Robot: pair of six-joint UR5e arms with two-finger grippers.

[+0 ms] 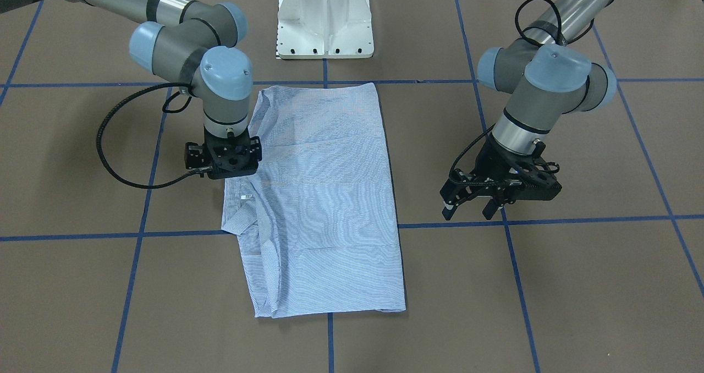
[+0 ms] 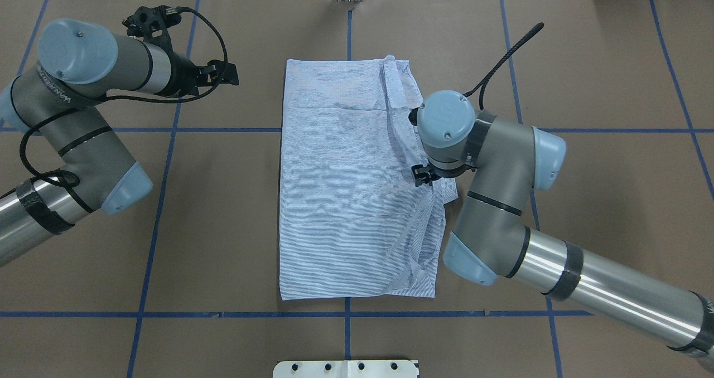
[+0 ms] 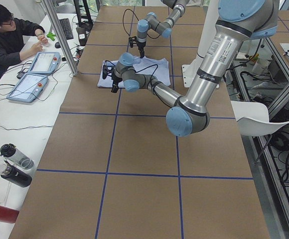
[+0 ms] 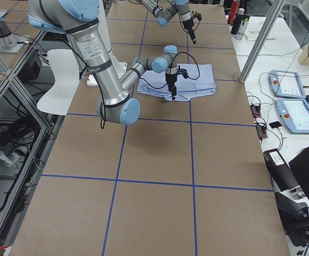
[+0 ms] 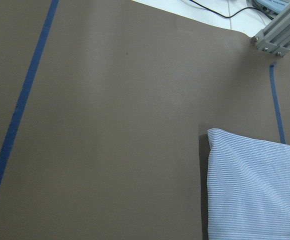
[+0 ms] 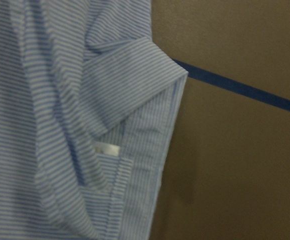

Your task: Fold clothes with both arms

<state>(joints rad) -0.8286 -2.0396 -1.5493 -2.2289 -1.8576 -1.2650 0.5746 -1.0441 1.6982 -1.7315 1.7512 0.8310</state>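
Shirt (image 1: 324, 197) striped, folded rectangular; left claw (image 1: 467, 213) spread, empty; right claw (image 1: 230, 161): cannot tell.

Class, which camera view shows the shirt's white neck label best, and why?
The right wrist view: the label is large and clear there. The front-facing view shows the label only as a tiny fleck; the other views do not show it.

light: even, overhead | shadows: soft | shirt (image 1: 330, 197): moiré | right-wrist view: perhaps blurred
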